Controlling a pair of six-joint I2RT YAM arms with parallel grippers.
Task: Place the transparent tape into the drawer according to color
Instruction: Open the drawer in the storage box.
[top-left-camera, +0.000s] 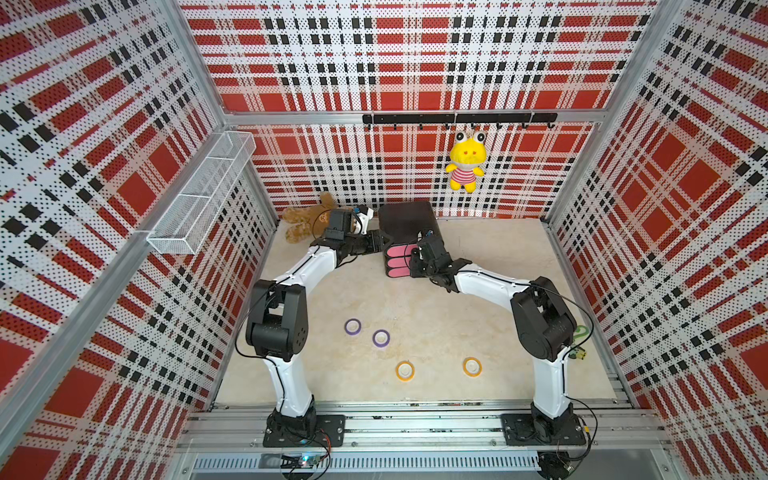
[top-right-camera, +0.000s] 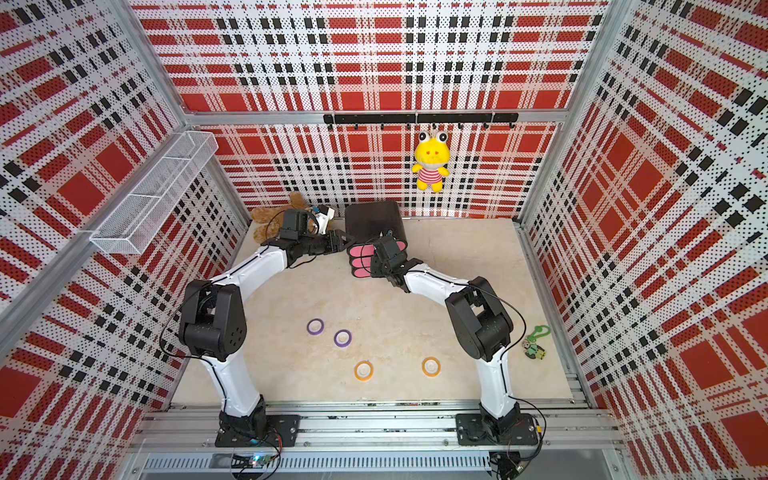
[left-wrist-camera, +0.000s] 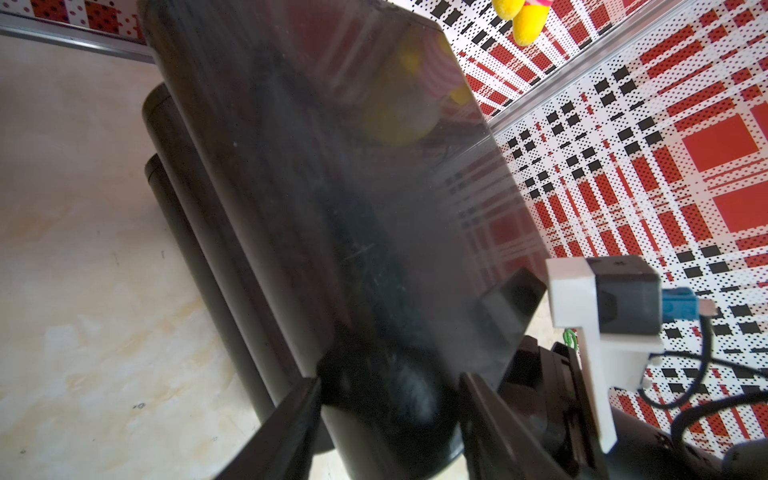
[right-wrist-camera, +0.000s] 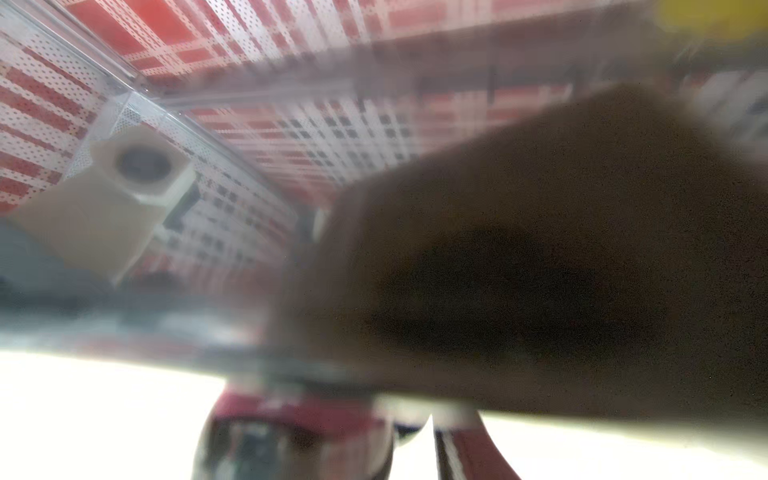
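The chest (top-left-camera: 405, 222) sits at upper centre in both top views, against the back wall, with its three pink fronts facing down-frame. I cannot tell whether any drawer is pulled out. The left gripper (top-left-camera: 380, 242) is clamped on the chest's left edge. In the left wrist view its fingers (left-wrist-camera: 291, 419) press either side of the black shell, apparently to steady it. The right gripper (top-left-camera: 411, 262) is at the pink fronts with its jaws closed (quite possibly on a knob, but its wrist view is too blurred to say). On the table (top-left-camera: 478, 299), at lower centre, lie two purple tapes (top-left-camera: 352, 326) and, lower down, two orange tapes (top-left-camera: 404, 370). All four lie flat and well apart from the chest. No red-pink tapes show, so I judge them already stowed. That puts the task roughly a third done, with four tapes in two colours left.
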